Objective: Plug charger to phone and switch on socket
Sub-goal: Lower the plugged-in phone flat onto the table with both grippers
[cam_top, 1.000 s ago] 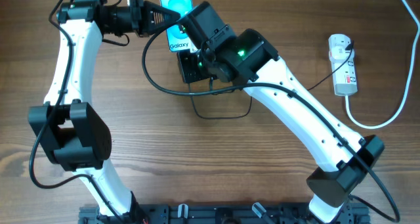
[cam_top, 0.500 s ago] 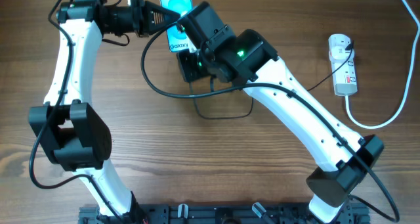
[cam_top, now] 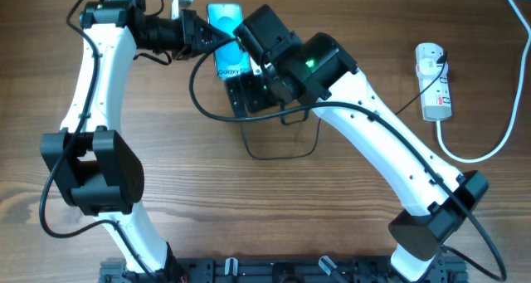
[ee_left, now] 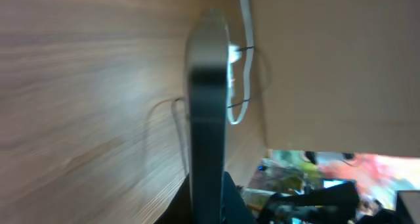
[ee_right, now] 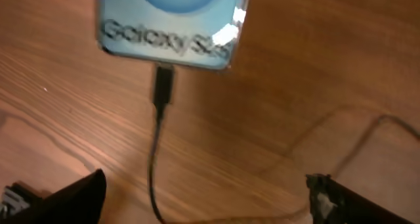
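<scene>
Brown wood-grain table [cam_top: 249,221], grain running left to right. At the far right, white socket [cam_top: 434,84] flat on the wood, with a black plug [cam_top: 442,60] in it. Thick white cable [cam_top: 477,159] curving off its near end and back up along the right edge. Toward the centre, thin black charger [cam_top: 282,157] looping over the surface, plug tip at the short "Galaxy" end of the phone [cam_top: 232,59]. Phone is held raised off the wood.
</scene>
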You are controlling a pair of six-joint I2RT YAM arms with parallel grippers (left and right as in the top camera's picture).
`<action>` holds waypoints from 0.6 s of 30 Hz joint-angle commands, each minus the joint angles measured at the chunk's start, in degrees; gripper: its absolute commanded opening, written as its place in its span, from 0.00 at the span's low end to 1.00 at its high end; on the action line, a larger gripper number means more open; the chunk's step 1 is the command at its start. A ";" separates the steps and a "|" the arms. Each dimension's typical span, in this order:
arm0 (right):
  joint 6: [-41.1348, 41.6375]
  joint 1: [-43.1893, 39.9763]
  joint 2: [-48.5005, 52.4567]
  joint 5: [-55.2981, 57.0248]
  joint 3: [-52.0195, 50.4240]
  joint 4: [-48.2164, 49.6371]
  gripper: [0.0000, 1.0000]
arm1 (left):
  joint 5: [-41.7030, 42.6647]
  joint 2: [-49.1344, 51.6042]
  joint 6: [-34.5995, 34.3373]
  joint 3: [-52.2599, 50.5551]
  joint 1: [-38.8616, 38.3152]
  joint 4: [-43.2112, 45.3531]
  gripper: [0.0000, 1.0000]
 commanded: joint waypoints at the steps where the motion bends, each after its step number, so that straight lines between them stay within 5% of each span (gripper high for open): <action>1: 5.20 -3.67 -1.90 -0.04 1.09 -4.33 1.00 | -7.80 1.29 3.23 -0.02 -3.37 -4.20 0.04; 9: 5.51 -15.19 -1.90 -1.97 1.09 -14.62 1.00 | -11.56 10.12 3.13 -4.57 -13.25 -0.98 0.04; 18: 2.34 -21.24 -1.88 -1.99 0.87 -14.47 1.00 | -15.28 16.81 -3.15 -5.33 -14.51 6.82 0.04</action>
